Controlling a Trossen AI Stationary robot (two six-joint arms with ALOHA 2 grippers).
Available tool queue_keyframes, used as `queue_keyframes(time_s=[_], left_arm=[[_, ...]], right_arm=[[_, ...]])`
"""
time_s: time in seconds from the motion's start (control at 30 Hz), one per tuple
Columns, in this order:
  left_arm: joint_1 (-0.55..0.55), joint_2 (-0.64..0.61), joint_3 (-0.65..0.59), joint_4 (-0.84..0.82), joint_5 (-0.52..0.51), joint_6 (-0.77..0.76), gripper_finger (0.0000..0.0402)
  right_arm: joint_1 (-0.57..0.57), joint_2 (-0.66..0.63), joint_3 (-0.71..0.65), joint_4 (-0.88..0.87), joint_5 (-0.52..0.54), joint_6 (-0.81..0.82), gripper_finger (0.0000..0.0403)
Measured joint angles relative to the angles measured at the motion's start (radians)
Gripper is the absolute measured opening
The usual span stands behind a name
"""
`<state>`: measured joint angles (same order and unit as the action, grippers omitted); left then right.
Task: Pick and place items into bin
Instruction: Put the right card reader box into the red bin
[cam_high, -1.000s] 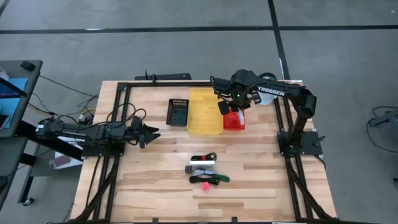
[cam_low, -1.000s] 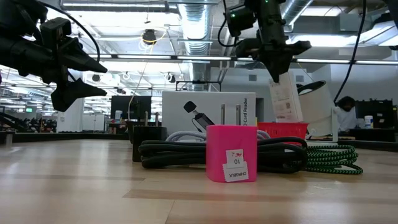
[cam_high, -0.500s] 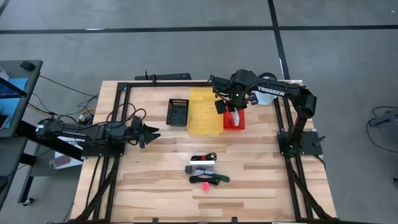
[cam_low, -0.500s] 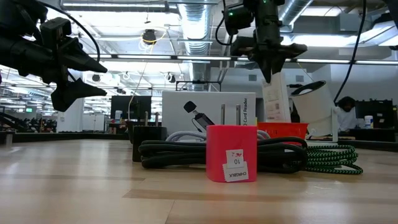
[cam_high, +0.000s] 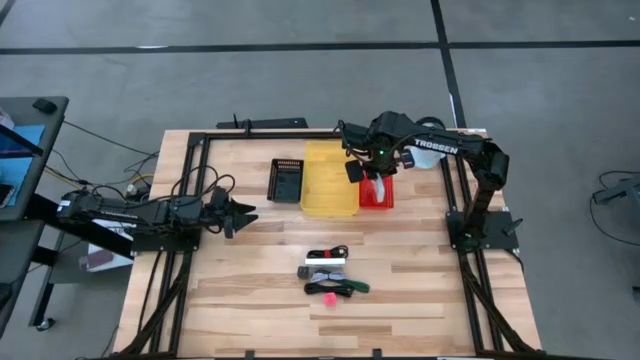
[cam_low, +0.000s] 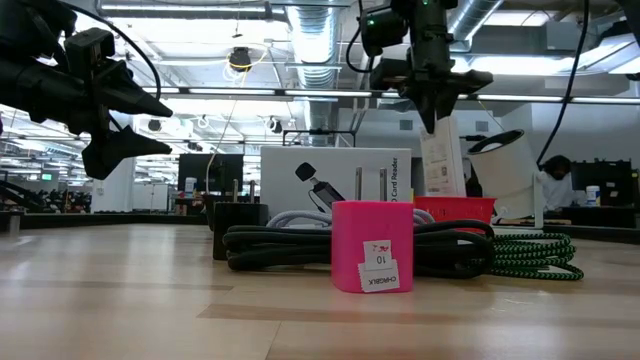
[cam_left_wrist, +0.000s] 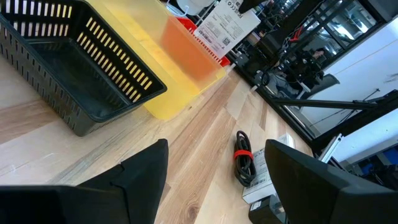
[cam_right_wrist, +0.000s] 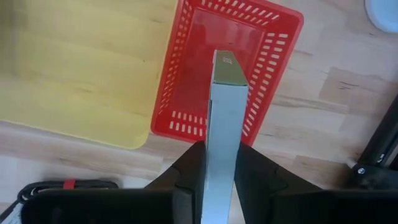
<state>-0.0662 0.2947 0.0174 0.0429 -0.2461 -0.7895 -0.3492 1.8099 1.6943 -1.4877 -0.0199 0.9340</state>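
Observation:
My right gripper (cam_high: 368, 168) is above the red bin (cam_high: 378, 195), shut on a white flat box (cam_right_wrist: 224, 118) that hangs over the bin (cam_right_wrist: 205, 68). In the low view the box (cam_low: 438, 160) reaches down to about the bin's rim (cam_low: 470, 207). The other items lie in a pile on the table's near middle (cam_high: 330, 275): a white box (cam_low: 335, 180), black coiled cables (cam_low: 290, 245), a green cable (cam_low: 535, 255) and a pink block (cam_low: 372, 245). My left gripper (cam_high: 243, 214) is open, above the table's left side. My right gripper pinches the white flat box at its upper end (cam_low: 432, 128) between the two fingers (cam_right_wrist: 186, 168), one on each broad face. The fingers point down from above. The box hangs upright below them, lifted clear of the table, with its lower end (cam_right_wrist: 225, 59) over the red bin.
A yellow bin (cam_high: 329, 178) stands next to the red bin on its left, and a black slotted basket (cam_high: 287, 180) stands left of that. A black cable with a red tie (cam_left_wrist: 244, 163) lies near the pile. Bare wood lies between the bins and the pile.
My right gripper has carried the white box a little toward the table's left, over the red bin, and then held still. The box stays upright in the hold.

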Motion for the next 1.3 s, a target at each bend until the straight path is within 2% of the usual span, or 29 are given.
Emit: queue_keyframes(time_s=[0.27,1.3], left_arm=[[0.000,0.000,0.000,0.000,0.000,0.000,0.0258],[0.000,0.000,0.000,0.000,0.000,0.000,0.0258]], right_arm=[[0.000,0.000,0.000,0.001,0.032,-0.002,0.0067],[0.000,0.000,0.000,0.018,0.025,-0.026,0.0067]])
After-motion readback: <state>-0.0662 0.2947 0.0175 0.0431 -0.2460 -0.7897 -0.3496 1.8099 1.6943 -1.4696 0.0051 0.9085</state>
